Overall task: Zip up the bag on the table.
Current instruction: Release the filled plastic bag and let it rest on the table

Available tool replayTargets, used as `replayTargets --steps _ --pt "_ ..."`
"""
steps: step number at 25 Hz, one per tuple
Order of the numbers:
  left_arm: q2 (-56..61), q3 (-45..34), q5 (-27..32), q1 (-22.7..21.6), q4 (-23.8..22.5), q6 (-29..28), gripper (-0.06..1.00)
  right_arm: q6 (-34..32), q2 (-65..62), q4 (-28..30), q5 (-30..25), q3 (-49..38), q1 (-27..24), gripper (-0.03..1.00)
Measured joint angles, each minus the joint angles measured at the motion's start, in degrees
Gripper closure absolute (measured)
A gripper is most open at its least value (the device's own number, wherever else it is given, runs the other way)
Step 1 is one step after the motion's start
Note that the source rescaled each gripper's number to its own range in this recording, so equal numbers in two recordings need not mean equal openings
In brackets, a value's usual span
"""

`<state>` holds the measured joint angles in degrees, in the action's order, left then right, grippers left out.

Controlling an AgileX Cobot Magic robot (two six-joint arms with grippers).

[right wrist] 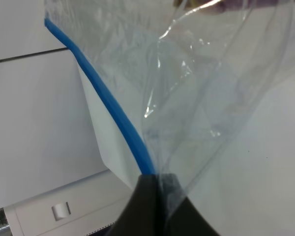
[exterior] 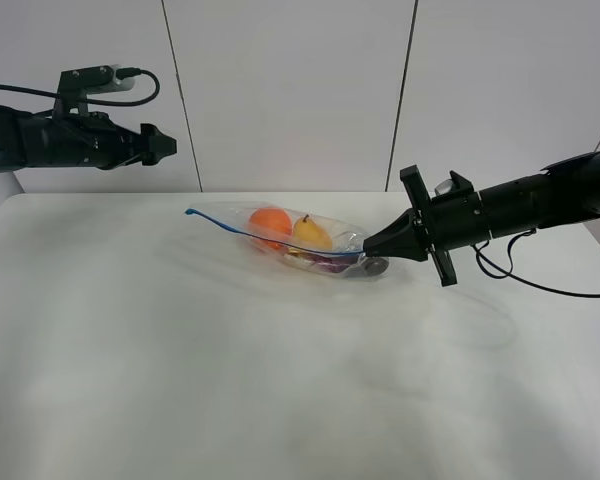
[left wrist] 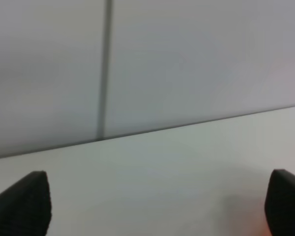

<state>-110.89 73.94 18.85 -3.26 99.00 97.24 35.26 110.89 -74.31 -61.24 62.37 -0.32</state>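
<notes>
Between the right fingers (right wrist: 137,211), the bag (right wrist: 211,98)'s corner

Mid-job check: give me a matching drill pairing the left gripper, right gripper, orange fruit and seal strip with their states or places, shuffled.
Column one:
1. left gripper
2. right gripper
3. orange fruit
4. seal strip

Column two:
A. inside the bag
B. open, holding nothing, up above the table
C. blue, running along the bag's edge
D. shut on the bag's end

Pairs: 1-B; 2-D; 3-A; 4-C
</notes>
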Motion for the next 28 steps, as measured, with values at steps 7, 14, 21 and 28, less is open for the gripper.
replayTargets --steps 7,14,21,28 --pt "0.00 1.07 22.54 -0.05 -5.00 -15.99 -0.06 0.00 0.00 0.00 0.00 0.00 0.00 0.97" --pt "0.32 6.83 30.16 -0.05 -41.36 -47.96 -0.06 0.00 0.00 0.00 0.00 0.00 0.00 0.97" --pt "0.32 13.94 36.37 -0.05 -79.87 -78.65 -0.06 0.18 0.00 0.00 -0.06 0.00 0.00 0.97" --pt "0.32 16.55 47.97 -0.05 -90.94 -88.12 -0.06 0.22 0.00 0.00 -0.06 0.00 0.00 0.97"
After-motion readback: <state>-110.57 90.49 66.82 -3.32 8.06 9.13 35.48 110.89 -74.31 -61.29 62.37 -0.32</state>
